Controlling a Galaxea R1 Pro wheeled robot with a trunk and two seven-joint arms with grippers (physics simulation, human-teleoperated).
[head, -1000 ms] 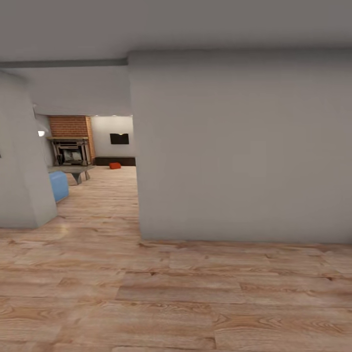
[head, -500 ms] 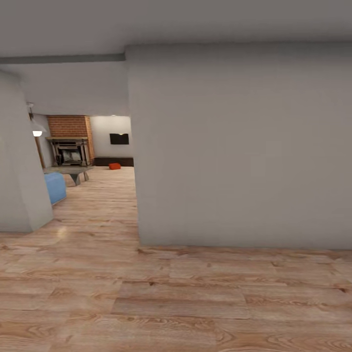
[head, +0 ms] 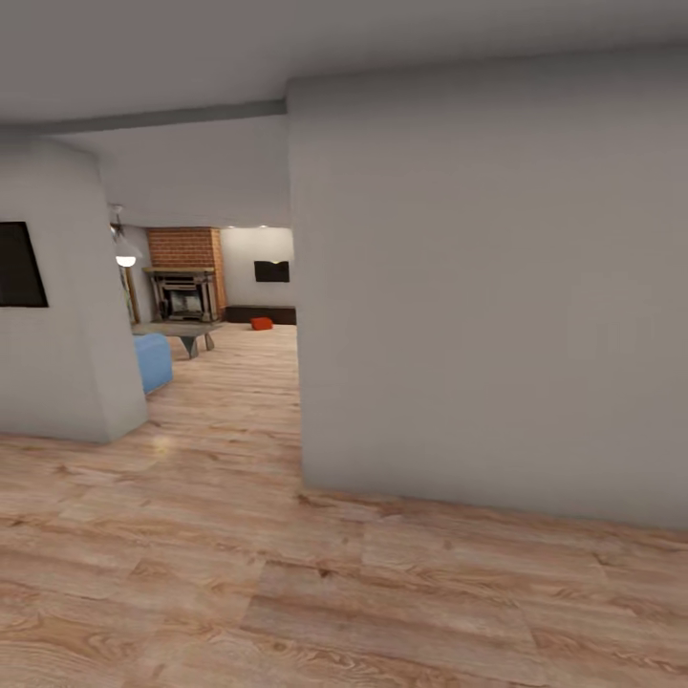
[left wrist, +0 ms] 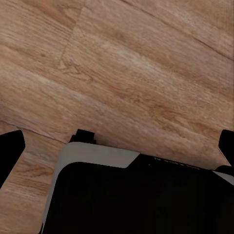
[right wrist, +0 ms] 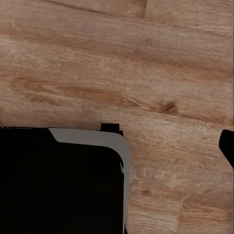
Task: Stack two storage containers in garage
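One storage container shows as a small orange-red shape on the wood floor far down the passage, in front of a long dark cabinet in the living room. A brick fireplace and a black TV stand behind it. In the left wrist view, my left gripper hangs open over wood planks, one black fingertip at each side edge, nothing between them. In the right wrist view, one black fingertip of my right gripper sits at the far edge, over bare planks.
A big grey wall block stands close ahead on the right, its corner near the middle. A second grey wall with a black panel closes the left. Between them a wood-floored passage leads past a blue seat and a low grey table.
The whole head view has shifted: the camera turned, so the passage and wall corner now sit further right. The black panel on the left wall has come into view.
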